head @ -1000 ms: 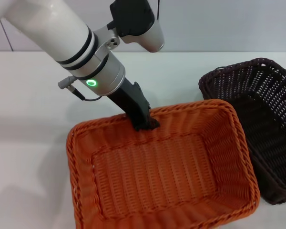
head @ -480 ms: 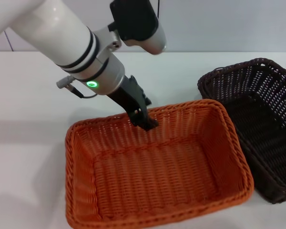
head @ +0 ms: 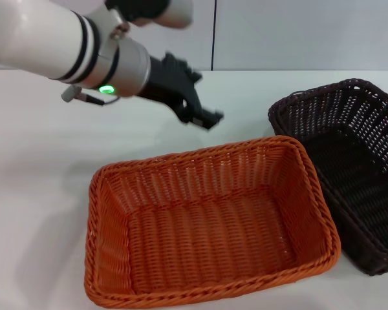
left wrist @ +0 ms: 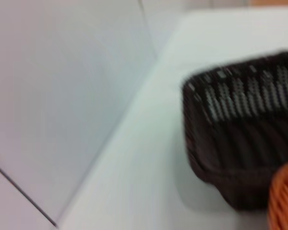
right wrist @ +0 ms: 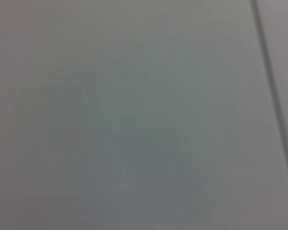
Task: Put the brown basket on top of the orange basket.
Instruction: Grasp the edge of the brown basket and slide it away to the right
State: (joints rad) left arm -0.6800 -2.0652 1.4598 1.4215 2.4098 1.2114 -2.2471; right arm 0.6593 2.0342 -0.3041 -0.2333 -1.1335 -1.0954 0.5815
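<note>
We are lifting our empty left claw (head: 204, 118), its opening unclear, off the orange basket (head: 210, 226), freeing it for the brown basket (head: 352, 168) beside.

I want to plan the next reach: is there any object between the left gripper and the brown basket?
Nothing visible is. The left gripper is in the air behind the orange basket; only bare table separates it from the brown basket.

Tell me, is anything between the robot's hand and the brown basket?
No. In the head view only bare white table lies between the left gripper and the brown basket; the orange basket sits nearer.
</note>
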